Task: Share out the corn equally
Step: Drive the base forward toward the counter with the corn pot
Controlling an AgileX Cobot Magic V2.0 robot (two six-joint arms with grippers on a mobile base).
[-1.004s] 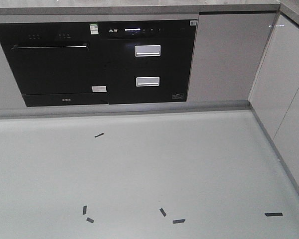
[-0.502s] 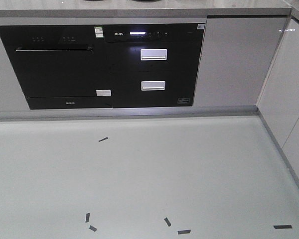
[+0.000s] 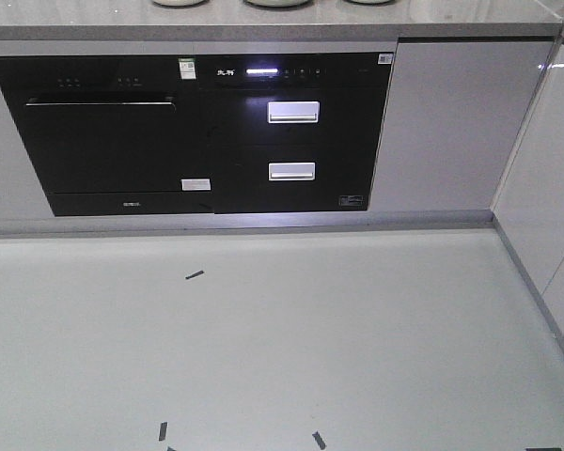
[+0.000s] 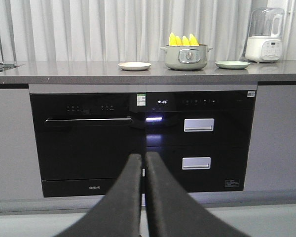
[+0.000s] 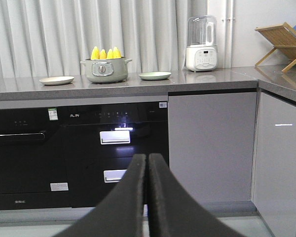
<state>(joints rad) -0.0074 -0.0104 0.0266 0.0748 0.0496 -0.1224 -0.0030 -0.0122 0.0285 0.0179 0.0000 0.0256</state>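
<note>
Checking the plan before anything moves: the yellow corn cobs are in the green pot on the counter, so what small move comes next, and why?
Probably drive the base up to the grey stone counter. The yellow corn cobs stand in the pale green pot between a cream plate and a green plate, beyond the shut left gripper and right gripper.

Even, soft light throughout, with a small glare streak on the glossy cabinet door (image 5: 278,163).
</note>
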